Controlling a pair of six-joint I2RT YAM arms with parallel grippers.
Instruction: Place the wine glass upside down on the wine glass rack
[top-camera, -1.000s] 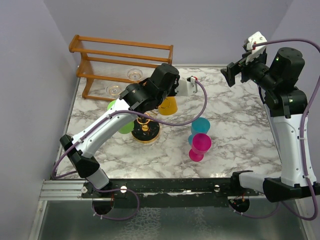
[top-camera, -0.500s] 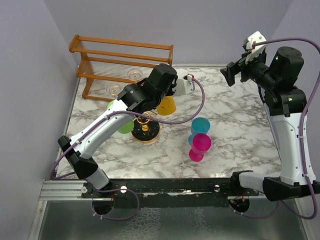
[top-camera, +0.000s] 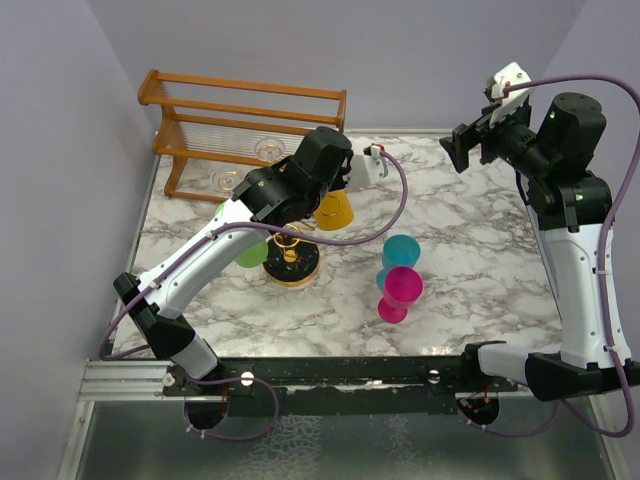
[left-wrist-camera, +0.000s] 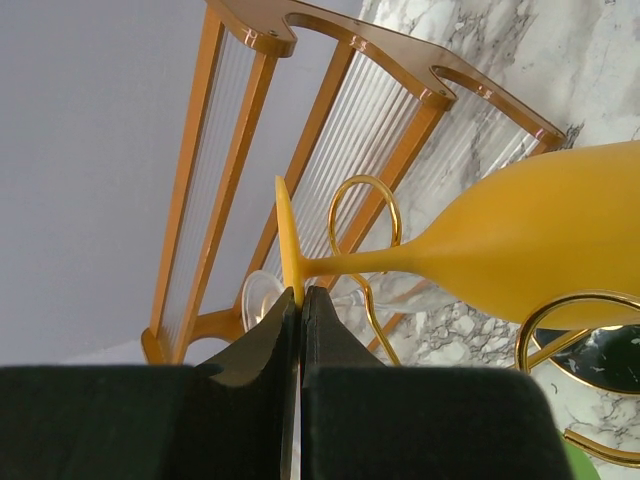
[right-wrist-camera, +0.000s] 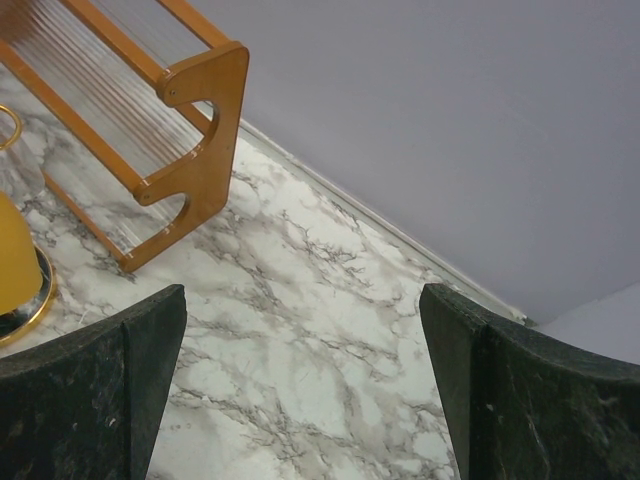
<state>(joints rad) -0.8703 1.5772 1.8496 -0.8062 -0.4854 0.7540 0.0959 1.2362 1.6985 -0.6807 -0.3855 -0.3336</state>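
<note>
The yellow wine glass (left-wrist-camera: 540, 250) is held by its foot, its stem running sideways past a gold loop (left-wrist-camera: 363, 179) of the wine glass rack. My left gripper (left-wrist-camera: 300, 292) is shut on the edge of that foot. From above, the wine glass (top-camera: 336, 212) hangs just behind and above the wine glass rack (top-camera: 292, 262), whose round black gold-rimmed base stands on the marble; my left gripper (top-camera: 322, 190) is mostly hidden under its wrist. My right gripper (top-camera: 462, 148) hovers high at the back right; in its own view the right gripper (right-wrist-camera: 303, 300) is open with nothing between its fingers.
An orange-brown wooden rail frame (top-camera: 245, 110) stands at the back left with clear glasses (top-camera: 268, 150) in front of it. A teal glass (top-camera: 402, 250) and a pink glass (top-camera: 400, 290) stand right of the rack. A green glass (top-camera: 248, 254) sits partly hidden under my left arm.
My left wrist has drifted slightly toward the back left, carrying the yellow glass with it. The right arm has not moved.
</note>
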